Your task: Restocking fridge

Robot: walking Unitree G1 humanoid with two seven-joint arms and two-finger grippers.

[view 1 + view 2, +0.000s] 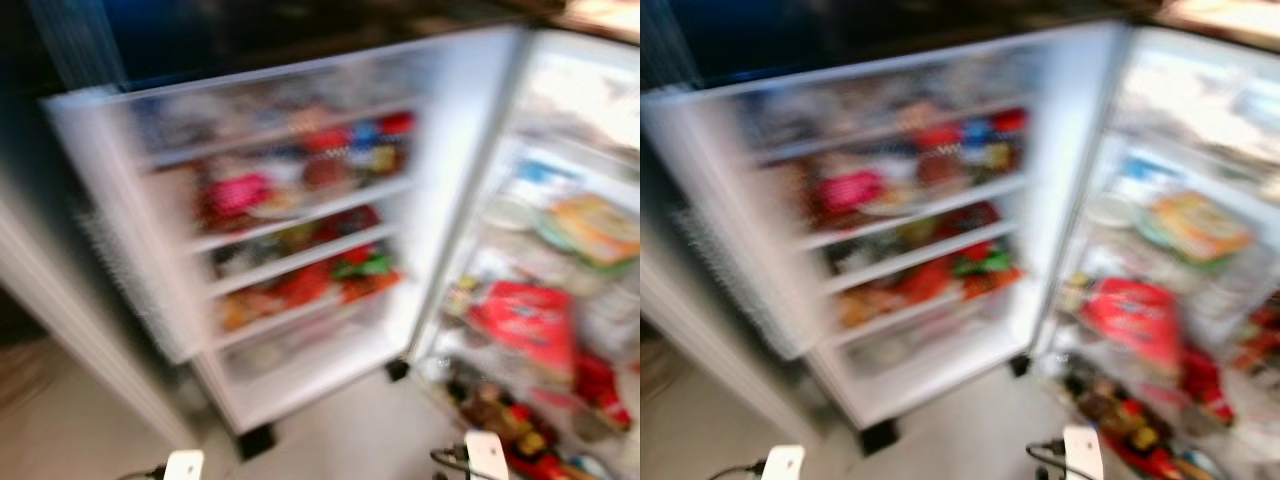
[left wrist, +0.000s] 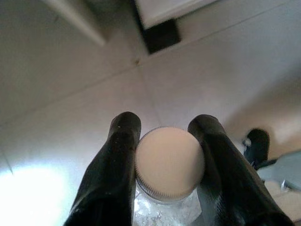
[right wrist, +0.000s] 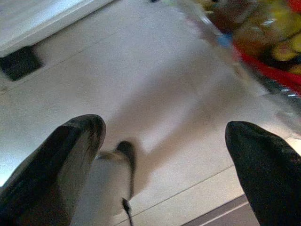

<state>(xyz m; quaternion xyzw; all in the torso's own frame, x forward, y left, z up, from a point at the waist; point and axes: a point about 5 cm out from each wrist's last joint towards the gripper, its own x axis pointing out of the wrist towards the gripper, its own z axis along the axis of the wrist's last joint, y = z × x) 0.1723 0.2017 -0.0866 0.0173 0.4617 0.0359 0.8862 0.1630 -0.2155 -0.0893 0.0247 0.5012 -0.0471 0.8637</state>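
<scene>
The fridge stands open before me, blurred by my motion. Its door [image 1: 280, 240] swings out on the right, its shelves crowded with colourful packets and bottles. The door [image 1: 560, 260] on the right holds a red bag [image 1: 525, 325] and other food. In the left wrist view my left gripper [image 2: 164, 141] is shut on a clear jar with a pale screw cap [image 2: 169, 162], held low above the tiled floor. My right gripper [image 3: 164, 141] is open over the floor with nothing between its fingers. The tops of both wrists [image 1: 183, 465] [image 1: 487, 455] show at the bottom of the eye views.
Pale floor tiles [image 1: 340, 430] lie in front of the fridge. A dark foot [image 1: 255, 440] sits under the fridge's main body. A white cabinet edge [image 1: 70, 320] runs along the left. Food in the door's bottom bin lies close to the right gripper.
</scene>
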